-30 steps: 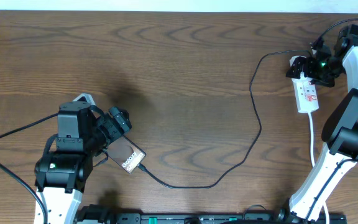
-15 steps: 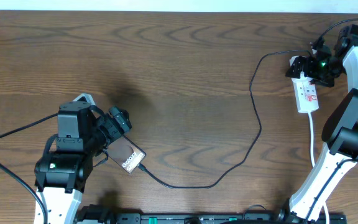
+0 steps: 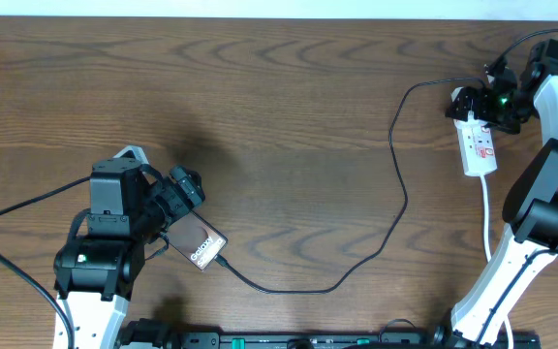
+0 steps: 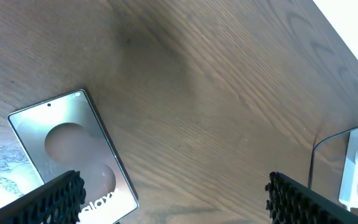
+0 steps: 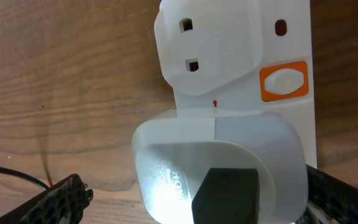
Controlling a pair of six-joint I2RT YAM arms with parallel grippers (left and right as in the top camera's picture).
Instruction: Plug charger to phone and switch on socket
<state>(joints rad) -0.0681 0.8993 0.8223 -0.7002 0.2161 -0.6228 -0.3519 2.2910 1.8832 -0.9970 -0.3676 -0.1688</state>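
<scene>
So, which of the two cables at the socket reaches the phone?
The thin black charger: it curves across the table to the phone. The thick white cord only runs from the socket toward the near edge.

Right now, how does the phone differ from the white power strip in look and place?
The phone is a short brownish-grey slab with white lettering; the power strip is long, narrow and white with orange-red switch marks. The phone lies at the near left of the table, the power strip at its far right. Both lie flat, and the black charger cable runs between them.
</scene>
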